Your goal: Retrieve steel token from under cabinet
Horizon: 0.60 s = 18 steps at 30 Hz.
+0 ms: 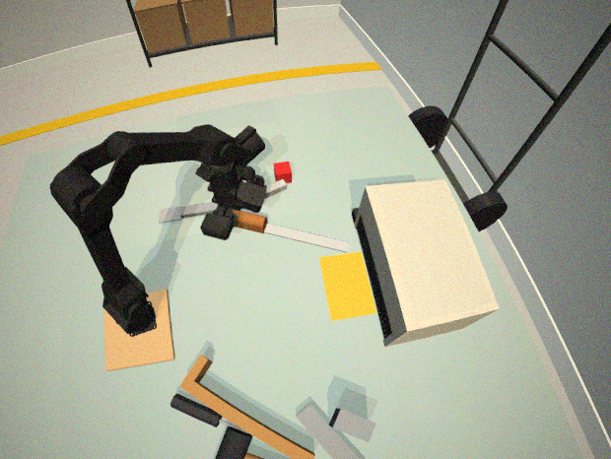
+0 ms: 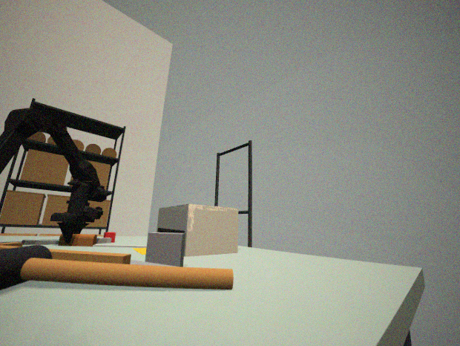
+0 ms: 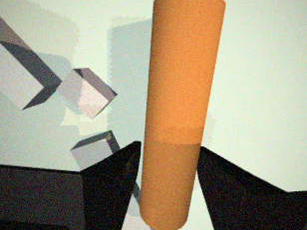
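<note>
The gripper (image 1: 235,213) (image 2: 67,241) (image 3: 167,149) points down over an orange handle (image 1: 250,221) (image 2: 84,240) (image 3: 184,74), its fingers one on each side but loose, a thin gap showing at one side in the wrist view; it looks released rather than clenched. Gripping there would make sense, since the long pale blade (image 1: 305,237) runs out from the handle towards the cabinet (image 1: 430,246) (image 2: 211,230) and could reach where the fingers probably cannot. The blade's tip lies short of the cabinet, just beside the yellow marked area (image 1: 348,286) (image 2: 140,251). The token shows in no view; going by the task, it is presumably under the cabinet, so letting go here is more likely for a fresh grip than the final put-down.

A red cube (image 1: 282,170) (image 2: 110,236) stands beyond the gripper, well apart from the cabinet. The table (image 1: 256,305) (image 2: 297,293) (image 3: 264,74) is pale green, crossed by soft shadows. Beyond it are a dark shelf rack (image 1: 275,34) (image 2: 76,119) and a tall black cart frame (image 1: 525,66) (image 2: 249,185) by the grey wall
</note>
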Each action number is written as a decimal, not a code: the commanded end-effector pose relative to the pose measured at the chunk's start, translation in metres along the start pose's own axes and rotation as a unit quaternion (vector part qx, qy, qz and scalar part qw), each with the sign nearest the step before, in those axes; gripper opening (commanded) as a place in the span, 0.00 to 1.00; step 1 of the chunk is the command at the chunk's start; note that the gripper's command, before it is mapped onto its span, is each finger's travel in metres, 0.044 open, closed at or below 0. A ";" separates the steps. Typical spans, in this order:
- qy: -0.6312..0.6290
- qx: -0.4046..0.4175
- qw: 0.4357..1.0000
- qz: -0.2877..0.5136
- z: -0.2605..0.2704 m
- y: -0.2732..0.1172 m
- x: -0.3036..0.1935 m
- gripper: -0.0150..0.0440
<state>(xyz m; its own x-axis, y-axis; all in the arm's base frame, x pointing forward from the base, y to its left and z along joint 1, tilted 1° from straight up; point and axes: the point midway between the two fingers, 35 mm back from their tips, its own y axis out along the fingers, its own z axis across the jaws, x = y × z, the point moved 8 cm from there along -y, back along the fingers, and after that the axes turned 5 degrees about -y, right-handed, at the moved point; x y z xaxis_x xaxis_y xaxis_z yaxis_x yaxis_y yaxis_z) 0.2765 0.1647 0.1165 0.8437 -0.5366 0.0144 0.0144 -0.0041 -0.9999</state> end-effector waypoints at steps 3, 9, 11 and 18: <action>0.000 0.000 1.000 0.000 0.000 0.000 0.000 0.44; 0.000 0.000 1.000 0.000 0.000 0.000 0.000 0.31; 0.000 0.000 1.000 0.000 0.000 0.000 0.000 0.25; -0.007 0.000 1.000 0.000 0.000 0.000 0.005 0.25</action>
<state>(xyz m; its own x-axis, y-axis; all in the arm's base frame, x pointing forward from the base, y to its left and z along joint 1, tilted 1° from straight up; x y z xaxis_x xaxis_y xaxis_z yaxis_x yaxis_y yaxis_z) 0.2774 0.1642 0.1164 0.8447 -0.5351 0.0145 0.0138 -0.0053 -0.9999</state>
